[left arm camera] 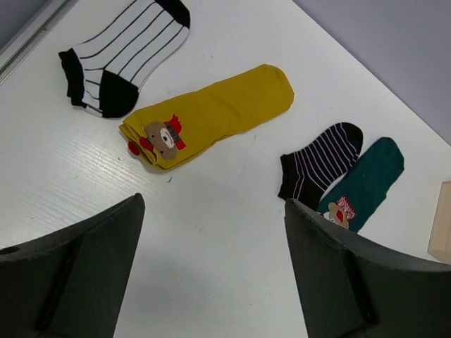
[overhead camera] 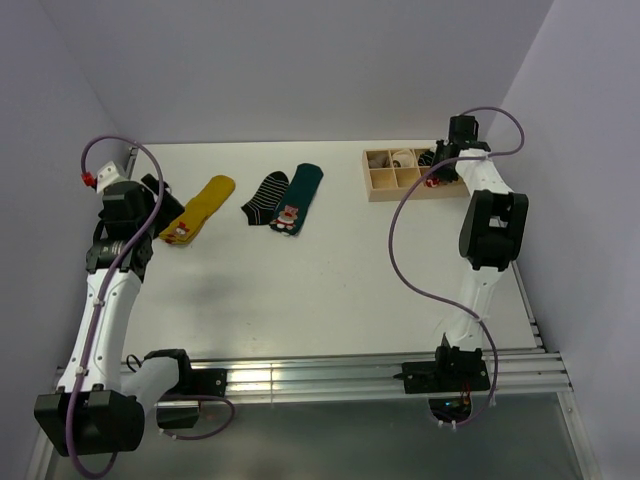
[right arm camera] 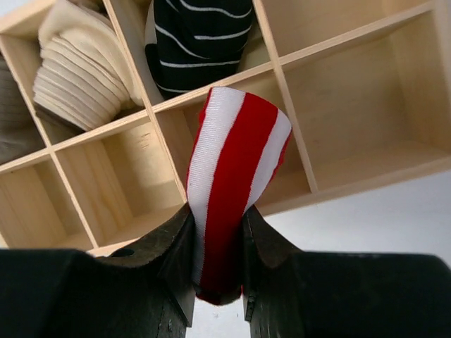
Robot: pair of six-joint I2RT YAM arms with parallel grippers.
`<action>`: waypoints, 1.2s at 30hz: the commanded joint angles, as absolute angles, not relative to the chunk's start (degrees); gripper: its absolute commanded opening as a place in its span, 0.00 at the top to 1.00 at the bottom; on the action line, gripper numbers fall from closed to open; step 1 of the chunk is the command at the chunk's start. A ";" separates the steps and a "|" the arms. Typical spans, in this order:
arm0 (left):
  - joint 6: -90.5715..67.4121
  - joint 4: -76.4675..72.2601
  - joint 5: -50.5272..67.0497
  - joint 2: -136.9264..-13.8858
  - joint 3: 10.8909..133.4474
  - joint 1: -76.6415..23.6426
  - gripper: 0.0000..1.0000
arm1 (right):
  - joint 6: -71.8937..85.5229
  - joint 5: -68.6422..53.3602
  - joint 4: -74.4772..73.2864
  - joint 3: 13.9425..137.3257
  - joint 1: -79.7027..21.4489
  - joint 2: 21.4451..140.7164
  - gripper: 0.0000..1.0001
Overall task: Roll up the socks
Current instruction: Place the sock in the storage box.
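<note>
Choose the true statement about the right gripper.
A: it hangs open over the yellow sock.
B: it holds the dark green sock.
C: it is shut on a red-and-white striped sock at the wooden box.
C: the right wrist view shows the right gripper pinching the red-and-white striped sock above the wooden box.

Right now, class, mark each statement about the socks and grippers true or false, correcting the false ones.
1. The right gripper is shut on the red-and-white sock. True.
2. The left gripper holds the yellow sock. False: it is open and empty; the sock lies on the table.
3. The dark green sock is in the wooden box. False: it lies on the table beside a black striped sock.
4. A rolled black sock with white stripes sits in a box compartment. True.
</note>
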State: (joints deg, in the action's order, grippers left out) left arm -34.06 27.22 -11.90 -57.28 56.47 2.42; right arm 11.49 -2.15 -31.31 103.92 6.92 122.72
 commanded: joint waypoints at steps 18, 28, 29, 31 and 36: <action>-33.40 24.96 -10.63 -58.27 55.81 3.08 0.14 | 10.19 -4.22 -34.28 112.41 7.56 132.71 1.00; -33.57 24.70 -10.02 -58.10 55.63 3.16 0.14 | 11.60 -0.10 -36.56 113.82 7.56 135.62 0.96; -33.57 24.70 -9.93 -58.10 55.55 3.16 0.14 | 11.95 -0.09 -36.82 113.91 7.47 135.62 0.96; -33.58 24.61 -9.84 -58.10 55.55 3.25 0.14 | 12.13 2.36 -37.00 113.73 7.47 135.27 0.96; -33.66 24.52 -9.23 -58.10 55.37 3.34 0.14 | 12.83 2.72 -42.97 115.05 7.21 135.18 0.96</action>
